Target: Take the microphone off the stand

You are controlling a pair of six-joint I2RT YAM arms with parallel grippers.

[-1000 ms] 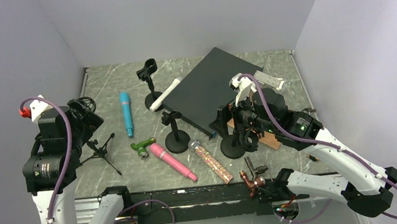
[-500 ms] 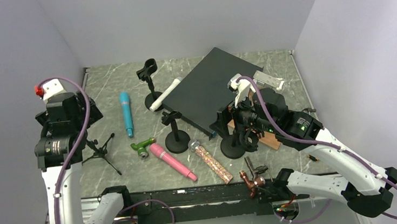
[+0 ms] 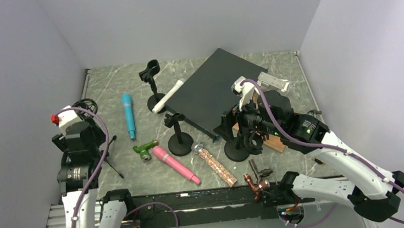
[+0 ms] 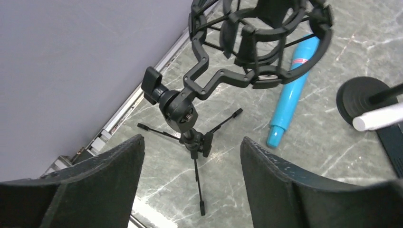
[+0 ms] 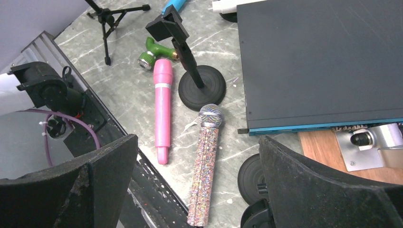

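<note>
We see the tripod stand point(image 4: 181, 107) with its legs splayed on the marbled table point(image 4: 332, 142) and its black spider shock mount point(image 4: 223, 78) tilted on a knuckle joint. Inside the mount's ring sits no microphone. Our left gripper point(image 4: 191, 152) hangs above the stand, fingers spread, holding nothing. A blue microphone point(image 4: 292, 80) lies just right of the stand. Well to the stand's right, our right gripper point(image 5: 197, 147) hovers with its fingers wide apart and empty.

L pincer point(image 4: 192, 159) swung down & nearer base, now over tripod stand point(image 4: 178, 107).
</note>
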